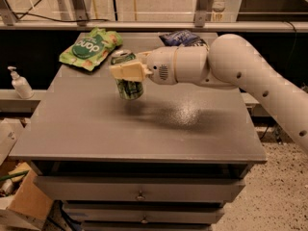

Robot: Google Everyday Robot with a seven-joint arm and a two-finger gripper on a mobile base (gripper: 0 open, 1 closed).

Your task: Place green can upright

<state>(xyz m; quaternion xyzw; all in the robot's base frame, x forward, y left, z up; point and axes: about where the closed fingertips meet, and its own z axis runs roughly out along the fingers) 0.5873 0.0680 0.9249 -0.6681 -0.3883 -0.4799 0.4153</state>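
Observation:
The green can [129, 86] is a dark green patterned drink can with a silver top. It stands nearly upright, with its base at or just above the grey table top [144, 129], left of the middle. My gripper [126, 71] reaches in from the right and is shut on the can's upper half. Its pale fingers [122, 72] cover the can's middle. The white arm [250, 76] stretches away to the right.
A flat green snack bag [89, 47] lies at the table's back left. A dark blue bag [180, 36] lies at the back, behind the arm. A white pump bottle [20, 82] stands on a ledge left of the table. Drawers sit below the front edge.

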